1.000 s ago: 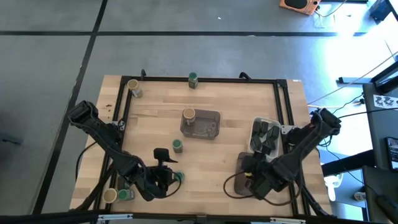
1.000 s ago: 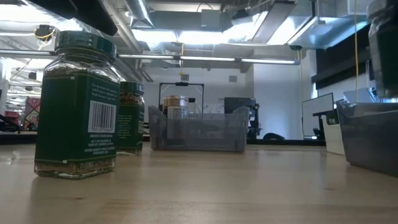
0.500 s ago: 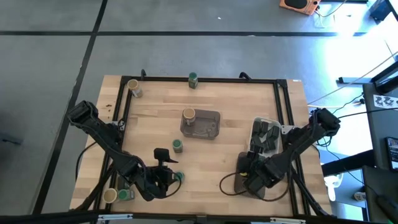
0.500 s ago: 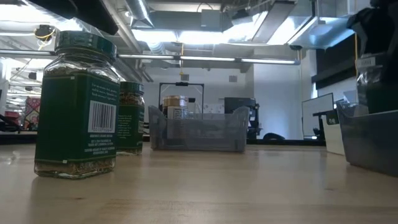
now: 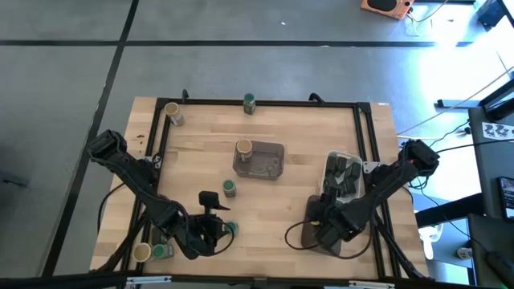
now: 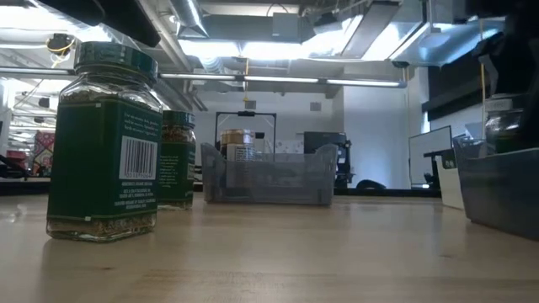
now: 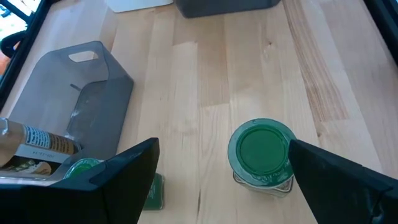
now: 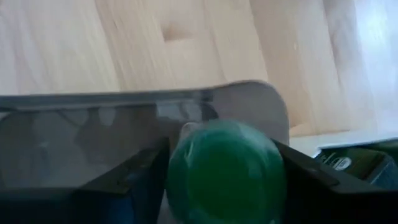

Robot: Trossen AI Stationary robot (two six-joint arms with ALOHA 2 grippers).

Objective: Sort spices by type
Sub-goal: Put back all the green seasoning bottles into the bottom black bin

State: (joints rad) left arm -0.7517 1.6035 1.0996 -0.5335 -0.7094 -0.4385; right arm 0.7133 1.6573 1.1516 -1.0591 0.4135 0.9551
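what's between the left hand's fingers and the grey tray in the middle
One green-lidded jar stands on the bare wood between the open left hand and the grey tray, clear of both. The high view shows it; in the left wrist view it is mostly hidden behind the left finger.

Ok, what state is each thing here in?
left tool: open, empty.
near green-lidded jar: upright, lidded, untouched.
right tool: around second green jar, grip unclear.
second green jar: at dark tray.
grey tray: holds upright tan-lidded jar.
dark tins: in white tray.
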